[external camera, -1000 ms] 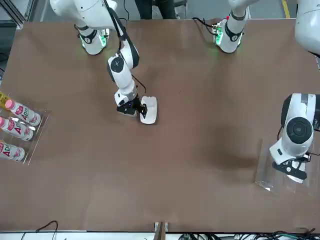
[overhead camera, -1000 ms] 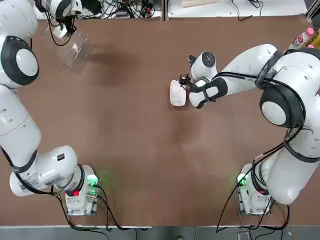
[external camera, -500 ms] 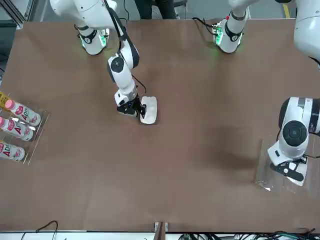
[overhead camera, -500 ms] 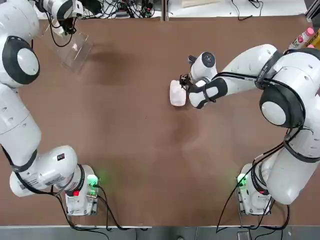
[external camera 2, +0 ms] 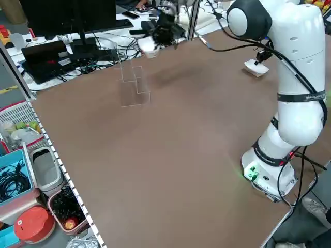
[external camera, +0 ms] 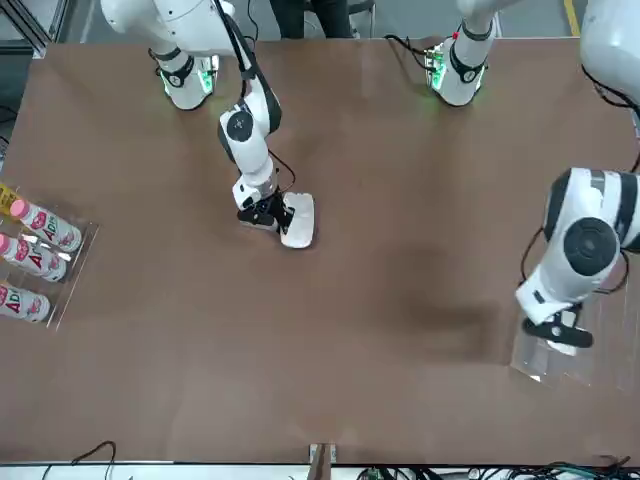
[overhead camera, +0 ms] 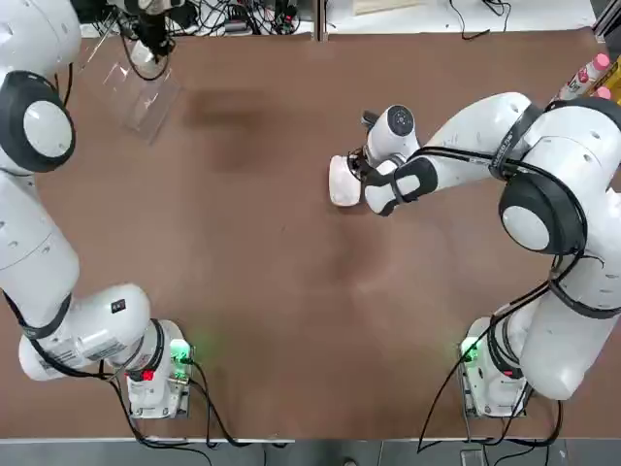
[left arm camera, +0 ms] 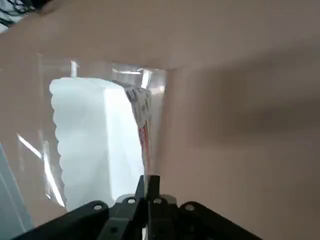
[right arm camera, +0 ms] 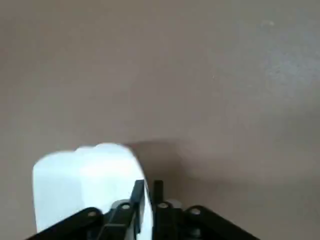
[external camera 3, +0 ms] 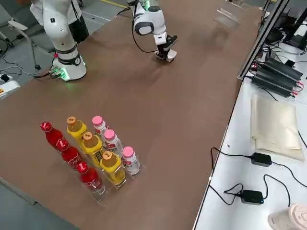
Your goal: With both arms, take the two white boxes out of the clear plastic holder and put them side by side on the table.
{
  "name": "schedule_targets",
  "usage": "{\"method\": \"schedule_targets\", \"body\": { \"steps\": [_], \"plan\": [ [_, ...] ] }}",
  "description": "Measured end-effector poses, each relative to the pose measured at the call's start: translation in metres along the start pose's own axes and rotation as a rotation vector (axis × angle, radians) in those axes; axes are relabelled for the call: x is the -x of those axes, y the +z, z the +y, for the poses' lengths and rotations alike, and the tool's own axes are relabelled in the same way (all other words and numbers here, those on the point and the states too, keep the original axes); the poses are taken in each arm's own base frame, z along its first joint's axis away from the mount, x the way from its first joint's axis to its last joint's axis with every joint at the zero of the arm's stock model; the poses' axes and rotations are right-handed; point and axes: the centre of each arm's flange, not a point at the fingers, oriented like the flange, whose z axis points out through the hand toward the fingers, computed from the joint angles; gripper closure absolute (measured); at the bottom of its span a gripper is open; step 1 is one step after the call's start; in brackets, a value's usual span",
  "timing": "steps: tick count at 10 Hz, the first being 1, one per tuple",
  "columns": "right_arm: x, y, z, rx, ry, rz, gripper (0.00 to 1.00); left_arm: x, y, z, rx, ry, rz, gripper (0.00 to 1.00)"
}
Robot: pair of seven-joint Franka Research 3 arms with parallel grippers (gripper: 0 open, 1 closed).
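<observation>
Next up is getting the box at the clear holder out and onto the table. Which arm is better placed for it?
Left, I'd say: its gripper is at the clear holder, closed on the white box there. The right gripper is near mid-table, at the other box.

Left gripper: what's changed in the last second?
The left gripper moved to the robot's right, apparently rising, carrying its white box. The right gripper shifted slightly, gripping the other box. The clear holder stayed put.

Red-, orange- and pink-capped bottles [external camera 3: 111, 165] stand on the brown table [external camera 3: 158, 110].
</observation>
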Motion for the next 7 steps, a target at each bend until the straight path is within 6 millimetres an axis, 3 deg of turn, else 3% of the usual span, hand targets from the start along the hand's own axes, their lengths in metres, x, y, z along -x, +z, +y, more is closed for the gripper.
{"method": "schedule_targets", "body": {
  "steps": [2,4,7],
  "plan": [
    [-0.002,0.000,0.001,0.001,0.003,0.003,0.98,0.009,-0.038,0.064,0.079,-0.104,-0.021,0.98],
    [-0.010,-0.001,0.005,0.006,0.018,0.010,0.98,0.019,-0.060,0.117,0.130,-0.178,-0.038,0.98],
    [-0.065,-0.027,0.027,0.068,0.115,-0.015,0.98,0.037,-0.080,0.214,0.172,-0.214,-0.072,0.98]
  ]
}}
